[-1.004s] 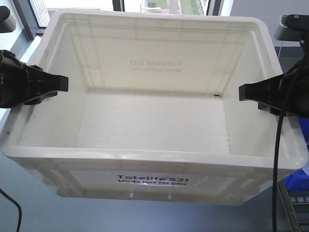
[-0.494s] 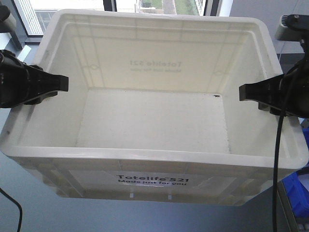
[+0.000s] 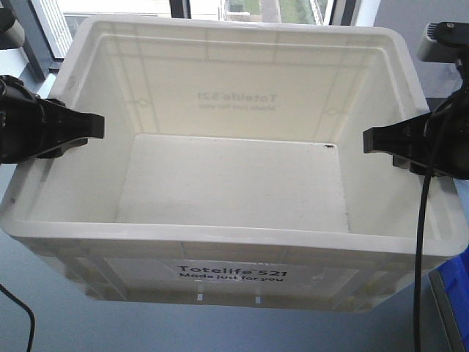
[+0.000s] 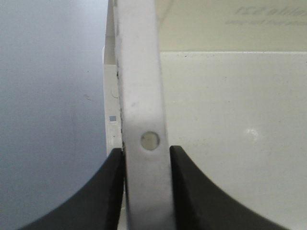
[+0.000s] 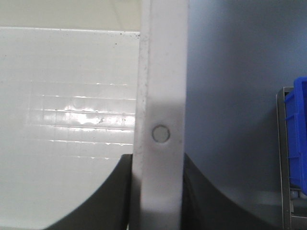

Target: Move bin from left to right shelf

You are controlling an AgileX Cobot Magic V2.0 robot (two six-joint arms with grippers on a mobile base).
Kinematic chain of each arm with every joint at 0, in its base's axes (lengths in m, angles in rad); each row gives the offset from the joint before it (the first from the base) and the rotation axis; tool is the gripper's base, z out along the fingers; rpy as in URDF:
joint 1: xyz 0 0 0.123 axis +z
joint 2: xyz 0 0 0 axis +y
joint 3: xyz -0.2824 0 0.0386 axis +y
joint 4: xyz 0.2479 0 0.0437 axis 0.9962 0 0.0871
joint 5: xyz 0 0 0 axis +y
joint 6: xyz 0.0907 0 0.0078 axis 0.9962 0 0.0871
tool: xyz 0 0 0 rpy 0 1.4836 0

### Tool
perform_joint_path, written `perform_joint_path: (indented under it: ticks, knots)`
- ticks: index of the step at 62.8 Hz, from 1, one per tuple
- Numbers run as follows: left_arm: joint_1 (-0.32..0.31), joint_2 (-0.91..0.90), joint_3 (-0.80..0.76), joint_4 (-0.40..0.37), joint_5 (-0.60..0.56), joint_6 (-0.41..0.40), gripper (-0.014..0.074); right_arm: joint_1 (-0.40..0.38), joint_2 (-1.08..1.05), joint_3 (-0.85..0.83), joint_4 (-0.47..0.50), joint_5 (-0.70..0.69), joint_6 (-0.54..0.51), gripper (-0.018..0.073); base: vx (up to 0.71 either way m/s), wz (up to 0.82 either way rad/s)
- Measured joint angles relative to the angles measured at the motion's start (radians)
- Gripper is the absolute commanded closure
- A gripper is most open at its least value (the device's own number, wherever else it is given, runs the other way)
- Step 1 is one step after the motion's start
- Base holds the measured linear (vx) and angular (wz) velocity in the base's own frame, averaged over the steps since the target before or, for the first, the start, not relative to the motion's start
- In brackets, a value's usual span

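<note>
bin (image 3: 234,236) fills centre of front view, open top toward camera, printed side at lower edge, grey floor (image 3: 110,323) below it. left gripper (image 3: 72,132) at left edge of frame; fingers (image 4: 103,196) pinched narrow on left rim, one each side of wall. right gripper (image 3: 392,143) at right edge; fingers (image 5: 103,196) clamped same way on right rim. blue bin (image 3: 453,282) at lower right, near corner of white bin. window (image 3: 242,7) along top edge.
</note>
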Motion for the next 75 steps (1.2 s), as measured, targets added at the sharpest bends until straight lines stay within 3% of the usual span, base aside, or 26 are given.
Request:
perform_joint_path:
  ticks: [75]
  knots:
    - [0.0, 0.0, 0.0, 0.001, 0.0, 0.002, 0.0558, 0.0, 0.0, 0.0, 0.0, 0.001, 0.0, 0.0564, 0.12, 0.44]
